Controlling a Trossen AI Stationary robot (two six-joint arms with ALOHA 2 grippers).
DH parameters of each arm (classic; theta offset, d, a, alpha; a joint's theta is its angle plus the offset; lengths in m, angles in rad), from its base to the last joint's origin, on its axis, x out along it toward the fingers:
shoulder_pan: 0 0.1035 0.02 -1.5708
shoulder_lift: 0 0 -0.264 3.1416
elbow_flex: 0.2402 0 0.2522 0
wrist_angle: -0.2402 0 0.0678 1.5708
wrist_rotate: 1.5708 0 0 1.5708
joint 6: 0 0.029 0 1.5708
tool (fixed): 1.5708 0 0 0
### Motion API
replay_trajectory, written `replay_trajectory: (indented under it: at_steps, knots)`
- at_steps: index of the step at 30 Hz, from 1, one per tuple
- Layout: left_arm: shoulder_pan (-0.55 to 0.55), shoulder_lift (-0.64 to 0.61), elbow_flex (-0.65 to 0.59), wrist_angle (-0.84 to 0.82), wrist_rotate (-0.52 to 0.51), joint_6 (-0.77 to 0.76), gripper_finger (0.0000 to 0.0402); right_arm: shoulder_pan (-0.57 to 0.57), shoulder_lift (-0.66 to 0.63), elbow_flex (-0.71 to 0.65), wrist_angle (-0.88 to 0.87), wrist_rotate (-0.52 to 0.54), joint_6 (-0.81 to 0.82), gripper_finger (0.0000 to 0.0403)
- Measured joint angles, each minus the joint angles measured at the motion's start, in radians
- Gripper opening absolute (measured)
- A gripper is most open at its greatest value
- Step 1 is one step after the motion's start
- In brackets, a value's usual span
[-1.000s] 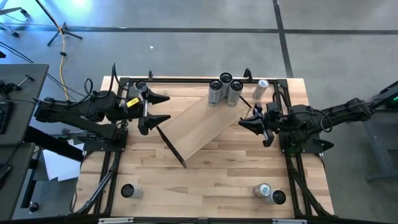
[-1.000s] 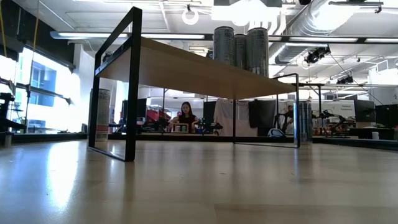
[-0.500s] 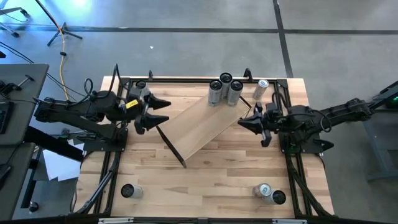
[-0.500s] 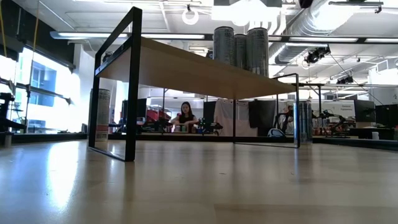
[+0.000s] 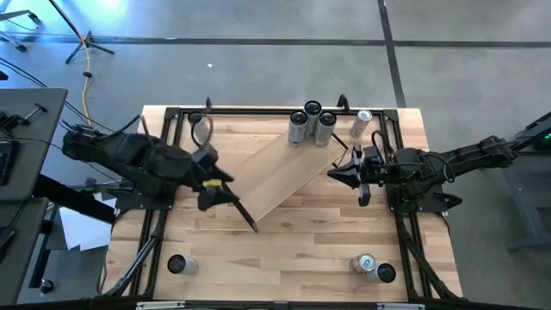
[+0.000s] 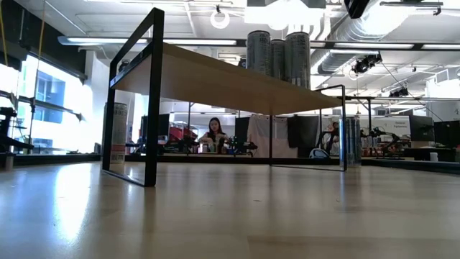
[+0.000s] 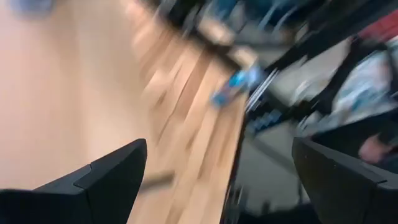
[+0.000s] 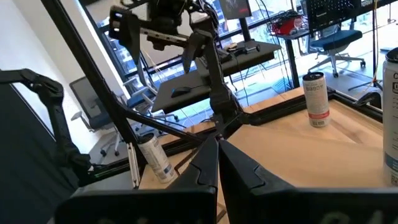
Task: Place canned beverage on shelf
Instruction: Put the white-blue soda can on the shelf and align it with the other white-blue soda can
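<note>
**Presently: three cans up, more loose on the counter**

Pale wood shelf (image 5: 277, 172) sits diagonal, mid-counter. Left hand (image 5: 217, 189) spread, empty, near its lower end. Right hand (image 5: 343, 171) closed, empty. Nearest silver can (image 5: 179, 264): probably light, rigid, slick; grip mid-body.

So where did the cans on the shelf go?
In the high view, three cans stand together at the shelf's far end, toward the table's back edge, just left of a lone can.
</note>
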Motion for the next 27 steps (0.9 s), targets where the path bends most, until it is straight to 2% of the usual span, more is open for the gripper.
replay_trajectory:
  at_steps: [5, 9, 12, 16, 23, 27]
  knots:
    - [-0.090, 0.092, 0.156, -0.369, 0.028, -0.191, 0.0370, 0.000, 0.000, 0.000, -0.006, 0.004, -0.001, 0.0000]
    - [-0.167, 0.133, 0.175, -0.534, 0.108, -0.397, 0.0370, 0.000, 0.000, 0.000, -0.048, 0.062, 0.025, 0.0000]
    - [-0.236, 0.164, 0.175, -0.614, 0.173, -0.496, 0.0370, 0.000, 0.000, 0.000, -0.087, 0.101, 0.085, 0.0000]
    - [-0.336, 0.193, 0.175, -0.651, 0.185, -0.594, 0.0370, 0.000, 0.000, 0.000, -0.121, 0.132, 0.128, 0.0000]
    - [-0.492, 0.208, 0.173, -0.606, 0.115, -0.674, 0.0370, 0.000, 0.000, 0.000, -0.127, 0.132, 0.138, 0.0000]
    - [-0.551, 0.209, 0.120, -0.620, 0.155, -0.835, 0.0370, 0.000, 0.000, 0.000, -0.130, 0.132, 0.138, 0.0000]
